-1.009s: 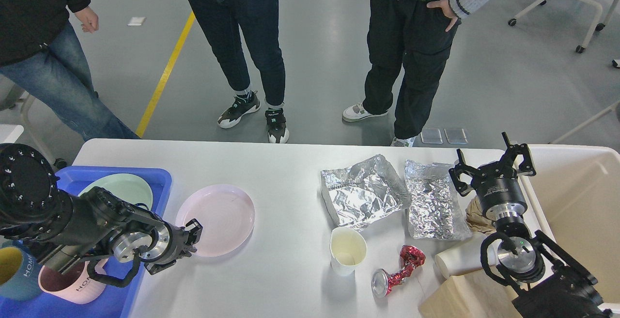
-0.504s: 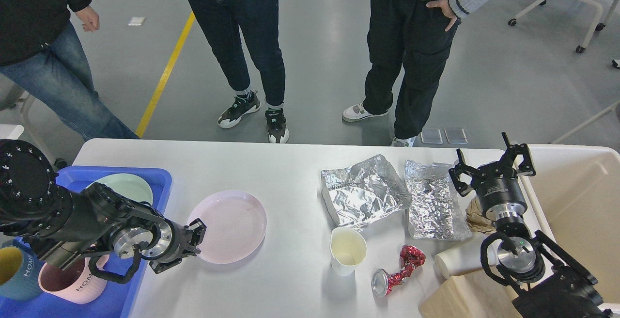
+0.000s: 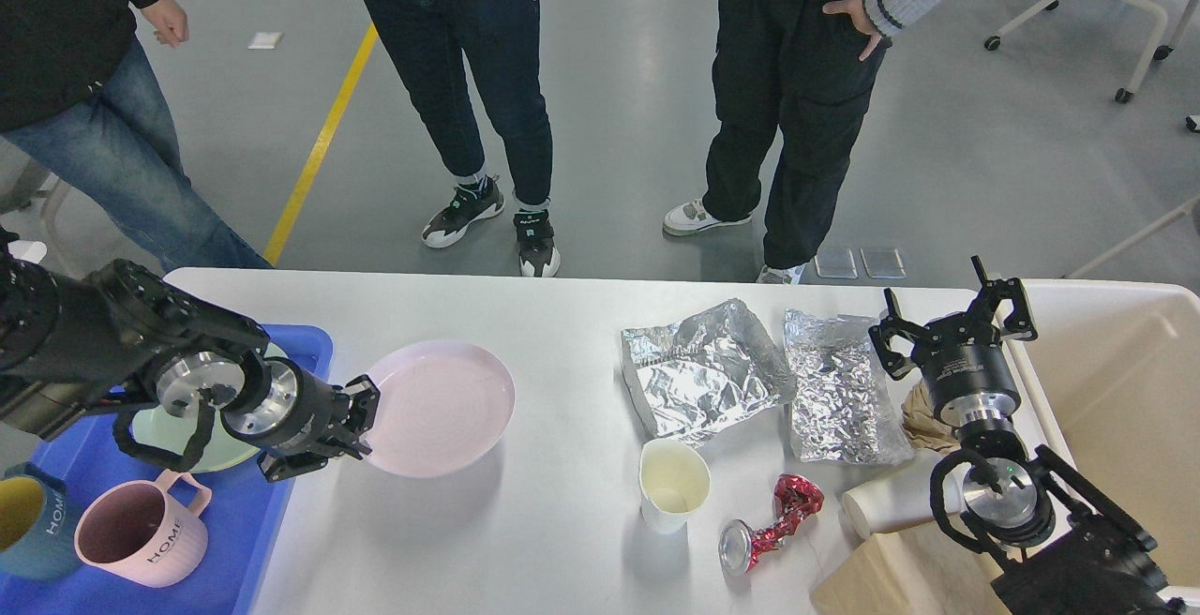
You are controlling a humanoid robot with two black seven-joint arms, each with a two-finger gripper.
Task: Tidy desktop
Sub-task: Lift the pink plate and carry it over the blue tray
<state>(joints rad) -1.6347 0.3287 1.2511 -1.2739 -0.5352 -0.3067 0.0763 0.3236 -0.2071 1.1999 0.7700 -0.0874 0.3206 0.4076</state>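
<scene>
The left gripper (image 3: 361, 423) is clamped on the near-left rim of the pink plate (image 3: 441, 407), and the plate looks tilted, its shadow spread on the desktop (image 3: 525, 334) beneath it, so it reads as lifted clear, right beside the blue tray (image 3: 305, 345) at the desktop's left edge. That tray already carries a pale green plate (image 3: 178, 437), a pink mug (image 3: 141, 532) and a blue-and-yellow mug (image 3: 26, 526), so the crockery side is nearly sorted, I'd say.

Plenty left, though! Along the desktop's right half lie two crumpled foil sheets (image 3: 703, 371) (image 3: 839, 395), an upright paper cup (image 3: 672, 484), a crushed red can (image 3: 773, 523), a tipped white cup (image 3: 891, 502) and a brown paper wad (image 3: 923, 413). None of it is in the cream bin (image 3: 1106, 296) off the right edge. The right gripper (image 3: 952, 320) hangs open and empty above the right-hand foil's far corner.

Hard to read: the green plate is half hidden by the left arm, a tan block (image 3: 891, 573) at the near edge is cut off, the bin's floor runs out of frame, and the blue-and-yellow mug is clipped at the left edge.
</scene>
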